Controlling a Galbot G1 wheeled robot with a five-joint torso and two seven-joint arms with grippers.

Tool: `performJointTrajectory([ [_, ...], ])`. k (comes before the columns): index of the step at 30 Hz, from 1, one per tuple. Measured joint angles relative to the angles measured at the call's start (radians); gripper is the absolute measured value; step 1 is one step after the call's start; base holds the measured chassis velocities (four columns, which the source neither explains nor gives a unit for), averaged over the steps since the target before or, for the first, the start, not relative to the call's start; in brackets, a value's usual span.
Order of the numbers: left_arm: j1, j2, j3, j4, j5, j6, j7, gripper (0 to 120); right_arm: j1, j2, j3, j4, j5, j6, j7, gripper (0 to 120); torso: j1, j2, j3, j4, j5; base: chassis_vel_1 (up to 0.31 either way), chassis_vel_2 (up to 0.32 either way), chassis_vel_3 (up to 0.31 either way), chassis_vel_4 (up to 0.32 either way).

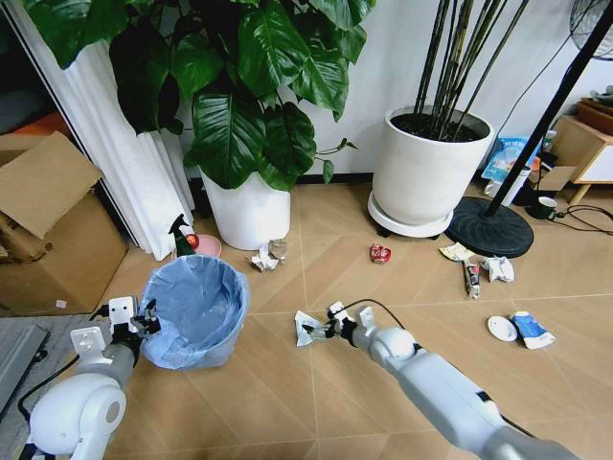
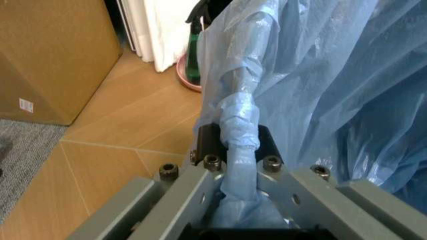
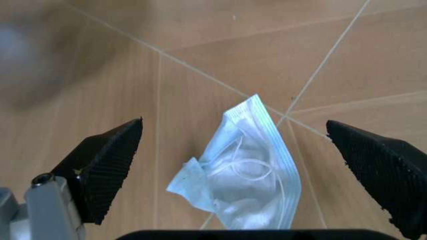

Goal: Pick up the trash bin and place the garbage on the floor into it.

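Right gripper (image 3: 233, 165): jaws spread wide, empty, straddling a pale blue face mask (image 3: 243, 175) flat on the floor (image 3: 200, 60).
Left gripper (image 2: 233, 145): clamped on bag-wrapped rim of trash bin (image 1: 196, 309), just left of mask.
Risk: thin, flat item, so pads may skid off or snag only a loop.
Clearance: open planks around; plant pot (image 1: 251, 213) and other garbage (image 1: 380, 253) well apart.

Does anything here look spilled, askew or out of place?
Yes: litter lies scattered on the tan herringbone wood-look floor: a crumpled pale blue face mask between the open right gripper fingers, and a crushed red can by the white pot.
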Motion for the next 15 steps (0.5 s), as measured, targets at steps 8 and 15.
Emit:
performJointTrajectory([
  [8, -0.003, 0.002, 0.004, 0.003, 0.000, -0.002, 0.003, 0, 0.047, 0.060, 0.004, -0.161, -0.069, 0.030, -0.027, 100, 0.000, 0.000, 0.000, -0.0001, -0.0002, 0.000, 0.000, 0.000, 0.000],
  [15, -0.005, 0.005, 0.006, 0.004, 0.000, -0.003, 0.004, 0, 0.064, 0.094, 0.009, -0.242, -0.109, 0.044, -0.030, 100, 0.000, 0.000, 0.000, -0.0002, -0.0001, 0.000, 0.000, 0.000, 0.000],
])
